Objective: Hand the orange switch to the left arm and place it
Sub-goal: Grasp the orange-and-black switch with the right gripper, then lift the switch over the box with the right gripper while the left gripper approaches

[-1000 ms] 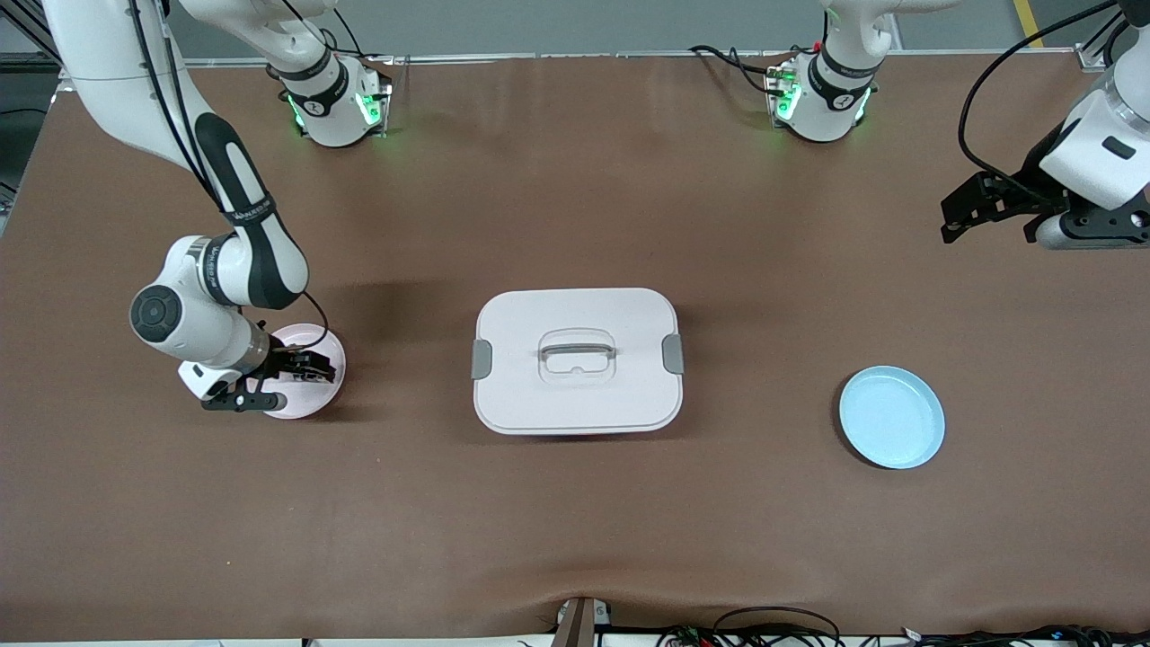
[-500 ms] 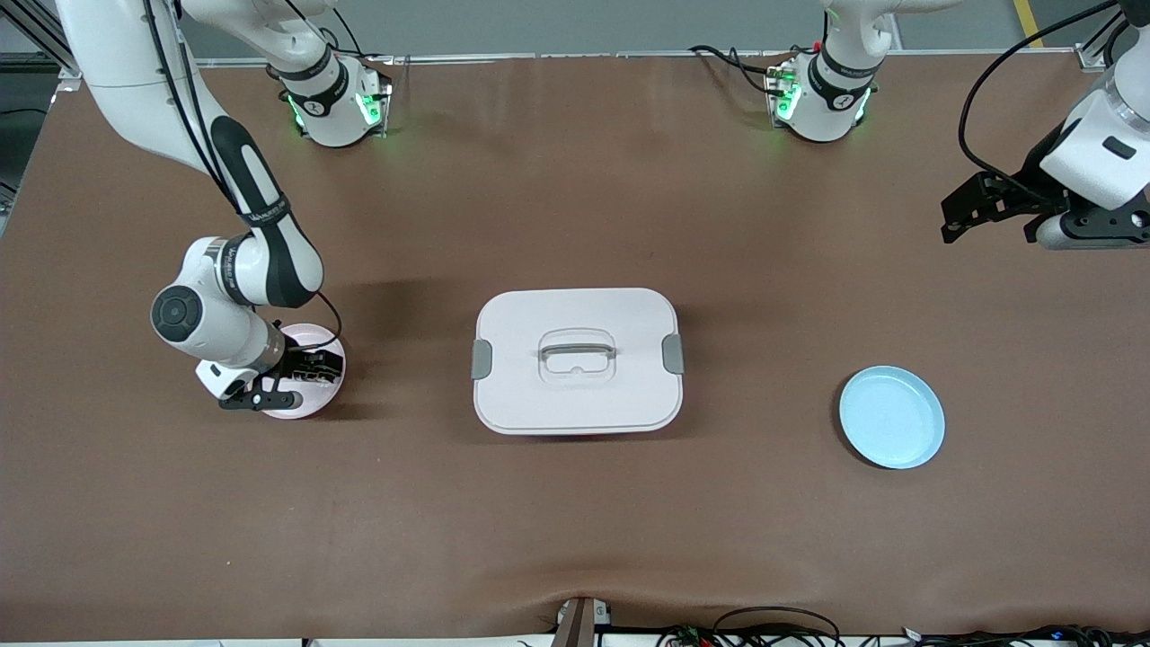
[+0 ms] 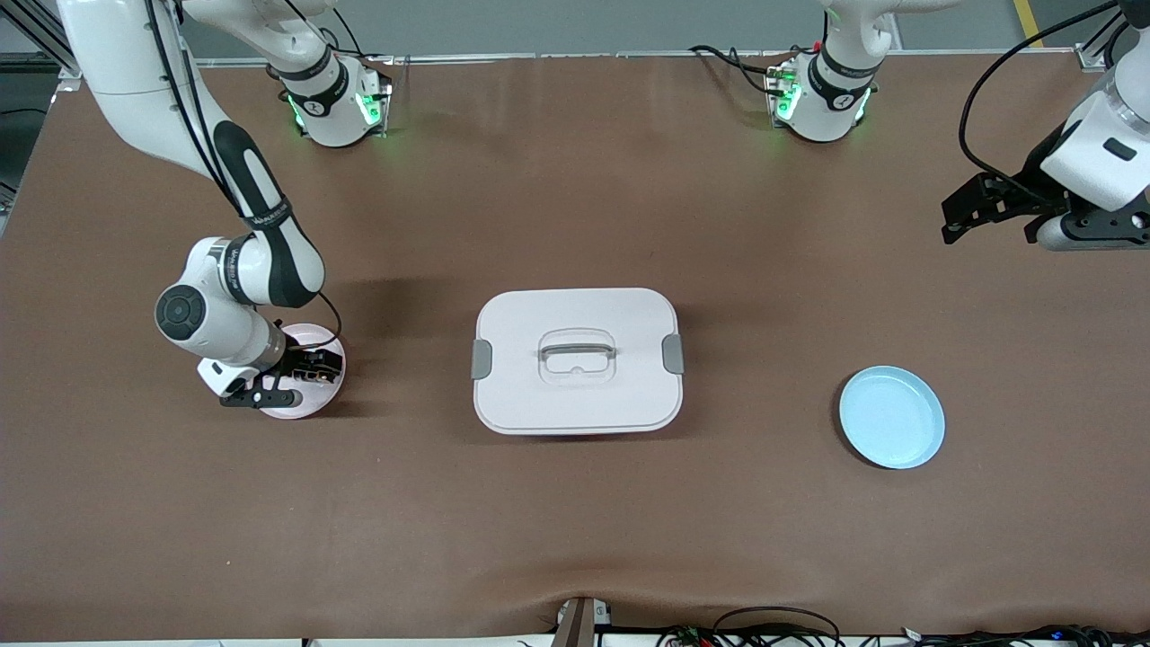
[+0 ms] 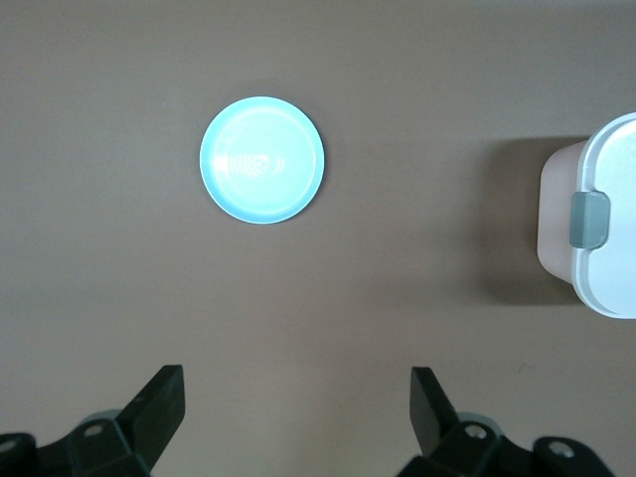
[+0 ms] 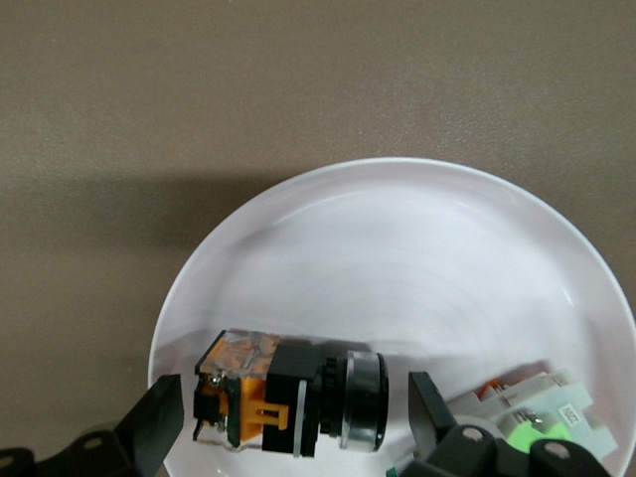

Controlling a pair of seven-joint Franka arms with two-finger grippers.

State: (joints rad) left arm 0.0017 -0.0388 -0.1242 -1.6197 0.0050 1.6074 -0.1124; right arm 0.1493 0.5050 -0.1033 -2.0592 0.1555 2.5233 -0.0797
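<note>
The orange switch [image 5: 288, 400], a black block with an orange middle and a silver ring, lies on its side in a pale pink plate [image 5: 417, 268] at the right arm's end of the table. My right gripper [image 5: 295, 412] is low over that plate [image 3: 310, 340], open, one finger on each side of the switch without touching it. A clear-and-green switch [image 5: 537, 415] lies beside it in the plate. The white box [image 3: 577, 360] sits at the table's middle. My left gripper [image 3: 966, 216] is open and empty, held high over the left arm's end of the table [image 4: 295, 402].
A light blue plate [image 3: 891, 416] lies between the box and the left arm's end of the table, also in the left wrist view [image 4: 262, 159]. The box's grey latch [image 4: 590, 219] shows in the left wrist view. Brown cloth covers the table.
My right arm has shifted a little toward the box and settled lower over the pink plate. The left arm has not moved.
</note>
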